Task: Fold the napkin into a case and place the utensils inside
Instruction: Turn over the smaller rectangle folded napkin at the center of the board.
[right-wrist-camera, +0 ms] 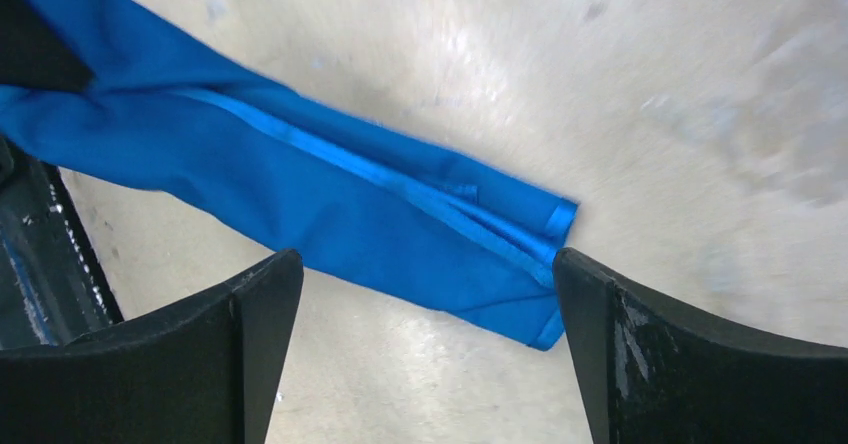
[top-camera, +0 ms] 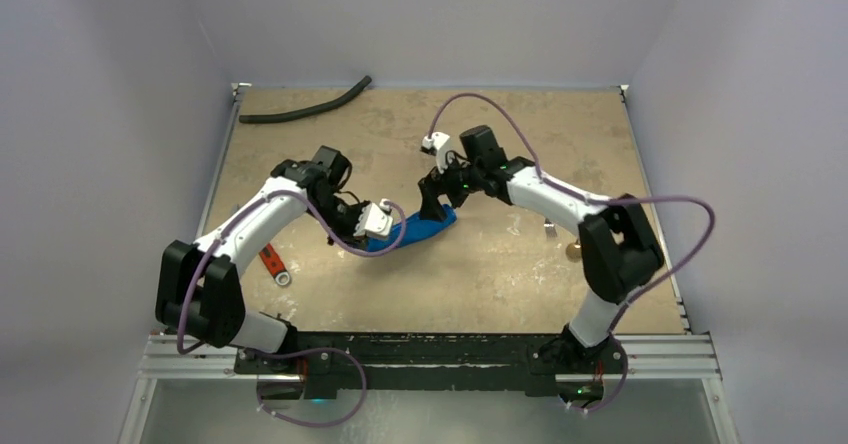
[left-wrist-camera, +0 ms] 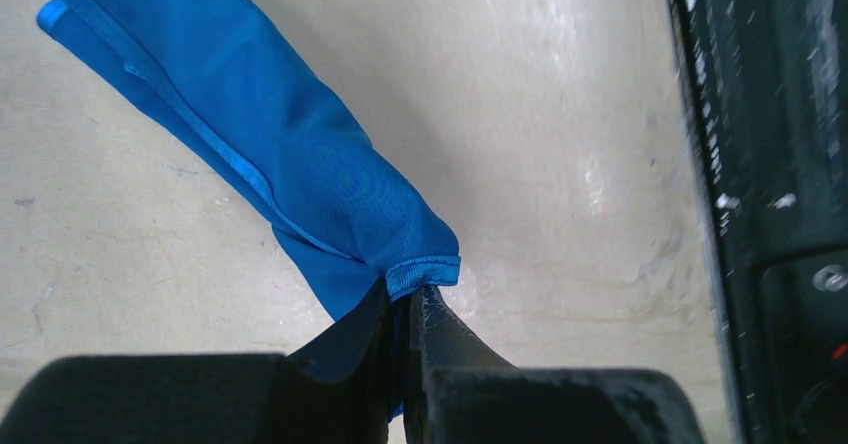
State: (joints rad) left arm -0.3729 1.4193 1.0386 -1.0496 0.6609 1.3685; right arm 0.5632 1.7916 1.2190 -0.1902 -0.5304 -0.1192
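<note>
The napkin is a narrow folded strip of shiny blue cloth held up slantwise over the middle of the table. My left gripper is shut on its left end; in the left wrist view the fingers pinch the hemmed corner of the cloth. My right gripper hangs open over the strip's right end. In the right wrist view its jaws stand wide apart above the cloth, with the right finger close to the end. A small silver fork and a gold-bowled spoon lie at the right, partly behind the right arm.
A wrench with a red handle lies near the left arm. A long black hose lies at the far left edge. The dark front rail shows at the right of the left wrist view.
</note>
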